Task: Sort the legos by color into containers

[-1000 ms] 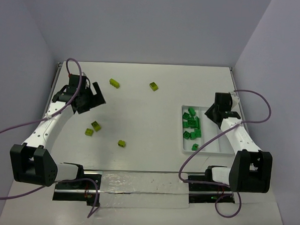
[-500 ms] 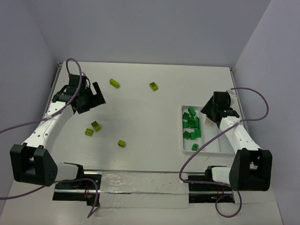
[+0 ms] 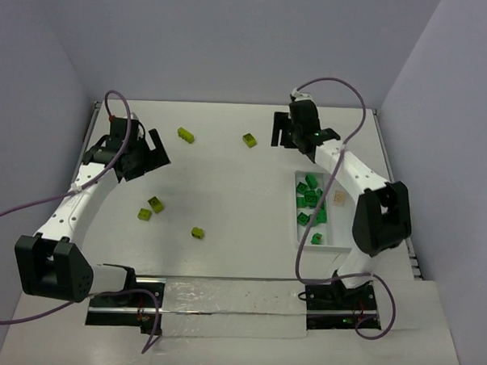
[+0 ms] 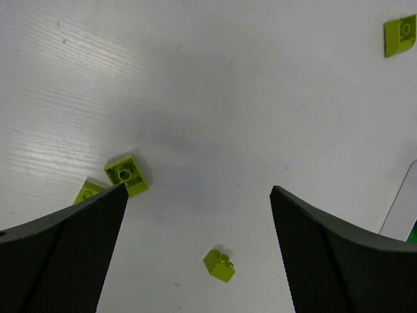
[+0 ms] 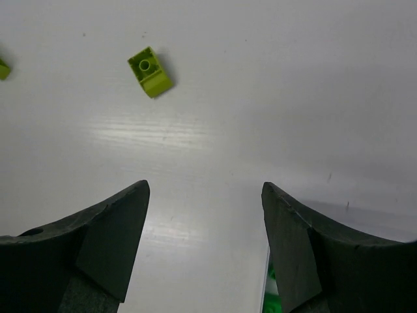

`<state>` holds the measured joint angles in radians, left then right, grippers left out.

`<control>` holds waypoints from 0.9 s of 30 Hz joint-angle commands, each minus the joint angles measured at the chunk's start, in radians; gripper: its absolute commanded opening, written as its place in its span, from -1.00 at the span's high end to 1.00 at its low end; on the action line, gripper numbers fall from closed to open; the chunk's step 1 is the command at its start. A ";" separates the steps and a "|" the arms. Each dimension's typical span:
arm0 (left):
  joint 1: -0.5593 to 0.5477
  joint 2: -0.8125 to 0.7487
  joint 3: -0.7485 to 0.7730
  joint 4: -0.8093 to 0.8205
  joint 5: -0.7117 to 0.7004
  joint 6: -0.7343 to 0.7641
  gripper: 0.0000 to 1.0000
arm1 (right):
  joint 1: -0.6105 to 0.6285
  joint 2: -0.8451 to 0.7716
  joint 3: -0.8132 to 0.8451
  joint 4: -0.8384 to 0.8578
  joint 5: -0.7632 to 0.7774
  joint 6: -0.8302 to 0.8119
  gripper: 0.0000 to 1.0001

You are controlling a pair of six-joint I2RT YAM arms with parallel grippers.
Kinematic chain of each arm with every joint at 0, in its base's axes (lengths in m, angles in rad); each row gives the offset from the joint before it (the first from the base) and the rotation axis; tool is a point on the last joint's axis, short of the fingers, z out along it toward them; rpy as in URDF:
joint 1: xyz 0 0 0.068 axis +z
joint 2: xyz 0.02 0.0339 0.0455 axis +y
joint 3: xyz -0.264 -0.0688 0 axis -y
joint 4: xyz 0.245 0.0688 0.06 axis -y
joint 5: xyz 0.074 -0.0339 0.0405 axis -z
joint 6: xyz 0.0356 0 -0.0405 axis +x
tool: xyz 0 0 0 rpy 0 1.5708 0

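The white counter (image 3: 243,190) carries a white tray (image 3: 336,228) at the right and five yellow-green legos (image 3: 185,135): two far, three at near left.

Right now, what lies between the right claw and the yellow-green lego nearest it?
Nothing but bare table, in the right wrist view: the yellow-green lego sits ahead and left of the right claw, with only white surface between.
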<state>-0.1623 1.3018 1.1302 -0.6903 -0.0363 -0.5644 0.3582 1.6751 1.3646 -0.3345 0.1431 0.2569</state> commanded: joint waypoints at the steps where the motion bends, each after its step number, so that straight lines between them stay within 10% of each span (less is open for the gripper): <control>1: 0.004 -0.015 0.052 -0.007 -0.033 0.015 -0.97 | 0.008 0.148 0.148 -0.008 -0.090 -0.086 -0.56; 13: 0.004 0.008 0.053 -0.006 -0.028 0.017 -0.97 | 0.065 0.610 0.741 -0.264 -0.028 -0.200 -0.72; 27: 0.004 0.032 0.070 -0.021 -0.051 0.031 -0.97 | 0.066 0.823 0.915 -0.238 -0.118 -0.194 -0.75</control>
<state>-0.1623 1.3264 1.1542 -0.7080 -0.0700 -0.5523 0.4258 2.4747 2.1911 -0.5696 0.0529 0.0753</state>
